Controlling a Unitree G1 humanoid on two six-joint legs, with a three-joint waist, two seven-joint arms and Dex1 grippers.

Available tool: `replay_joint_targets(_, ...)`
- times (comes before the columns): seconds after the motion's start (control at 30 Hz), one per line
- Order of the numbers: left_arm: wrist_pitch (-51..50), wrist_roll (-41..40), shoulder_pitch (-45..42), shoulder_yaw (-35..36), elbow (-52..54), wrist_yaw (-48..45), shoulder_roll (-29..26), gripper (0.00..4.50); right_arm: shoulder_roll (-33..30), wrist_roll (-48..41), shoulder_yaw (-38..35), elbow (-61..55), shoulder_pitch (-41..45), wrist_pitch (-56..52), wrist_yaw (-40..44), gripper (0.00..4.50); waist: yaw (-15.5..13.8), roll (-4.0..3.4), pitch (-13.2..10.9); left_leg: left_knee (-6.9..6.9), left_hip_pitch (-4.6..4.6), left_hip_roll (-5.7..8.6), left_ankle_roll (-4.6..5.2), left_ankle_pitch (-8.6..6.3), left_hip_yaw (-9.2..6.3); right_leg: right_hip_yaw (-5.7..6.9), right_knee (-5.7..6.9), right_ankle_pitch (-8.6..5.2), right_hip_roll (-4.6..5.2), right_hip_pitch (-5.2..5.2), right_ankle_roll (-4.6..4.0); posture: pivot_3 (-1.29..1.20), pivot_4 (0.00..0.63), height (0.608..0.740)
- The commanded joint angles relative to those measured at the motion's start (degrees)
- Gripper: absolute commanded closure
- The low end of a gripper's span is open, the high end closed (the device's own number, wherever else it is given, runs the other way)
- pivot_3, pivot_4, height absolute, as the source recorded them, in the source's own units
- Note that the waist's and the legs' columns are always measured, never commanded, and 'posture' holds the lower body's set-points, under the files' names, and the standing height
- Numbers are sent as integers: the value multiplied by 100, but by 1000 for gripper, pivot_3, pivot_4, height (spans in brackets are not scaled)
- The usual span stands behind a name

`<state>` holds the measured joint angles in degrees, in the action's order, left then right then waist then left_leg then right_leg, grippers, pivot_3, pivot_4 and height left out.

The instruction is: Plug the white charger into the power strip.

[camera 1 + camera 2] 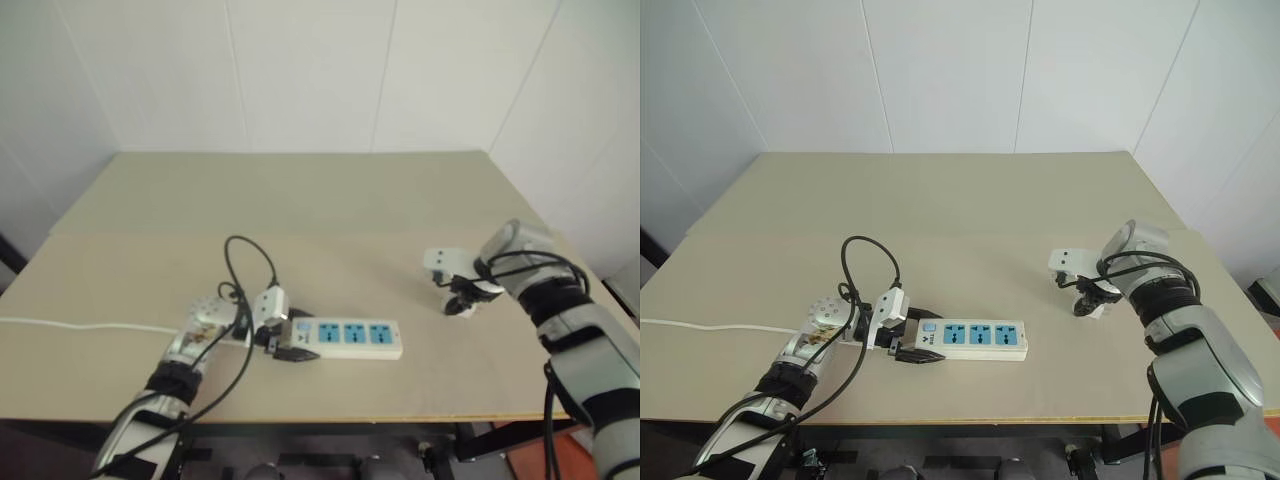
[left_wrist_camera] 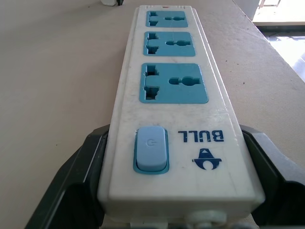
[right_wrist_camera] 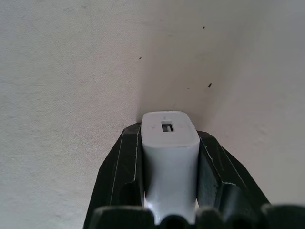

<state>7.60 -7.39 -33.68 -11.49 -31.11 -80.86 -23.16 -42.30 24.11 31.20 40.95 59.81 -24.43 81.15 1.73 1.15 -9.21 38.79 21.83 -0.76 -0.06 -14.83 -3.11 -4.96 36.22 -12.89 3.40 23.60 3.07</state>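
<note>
The power strip (image 1: pixel 345 338) lies flat on the table (image 1: pixel 300 200), its switch end pinched by the left gripper (image 1: pixel 283 350); well off to the strip's right, the right gripper (image 3: pixel 169 157) is pressed tight around the white charger (image 3: pixel 167 143); strip and charger stay apart.

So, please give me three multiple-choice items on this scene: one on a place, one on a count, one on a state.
1. Which end of the power strip does the left gripper clamp?
A. switch end
B. far end
C. middle

2. How many blue sockets?
A. two
B. three
C. four

3. The white charger is:
A. plugged in
B. lying free
C. between the right gripper's jaws

Answers:
1 A, the switch sits between the jaws.
2 B, three blue faces in a row.
3 C, black jaws press both its sides, apart from the strip.
</note>
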Motion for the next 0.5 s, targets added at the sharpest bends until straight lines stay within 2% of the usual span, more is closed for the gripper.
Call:
replay_joint_targets(0.03, 49, 154, -52, -183, -104, -62, -72, 1191, -80, 82, -61, -92, -113, -98, -51, 3327, 2, 0, 0, 0, 0, 0, 0, 0, -1, 0, 0, 0, 0, 0, 0, 0, 150, 740)
replay_joint_targets(0.23, 67, 151, -93, -196, -145, -132, -104, 1191, -239, -272, -581, -599, 113, -217, -57, 3327, 15, -2, -1, 0, 7, 1, 0, 0, 0, -1, 1, 0, 1, 7, 0, 0, 150, 740)
replay_joint_targets(0.33, 86, 161, -139, -194, -200, -162, -117, 1191, -244, -1018, -1294, -1308, 135, -348, 105, 3327, 24, -4, -2, 0, 44, 1, -1, 1, 0, -3, 12, 0, 1, 54, -1, 0, 150, 740)
replay_joint_targets(0.5, 125, 180, -261, -231, -345, -222, -107, 1191, -80, -2279, -2353, -2679, -206, -1098, 76, 3327, 24, -4, -2, -1, 46, 1, -1, 1, -4, -1, 10, 0, 2, 52, -1, 0, 150, 740)
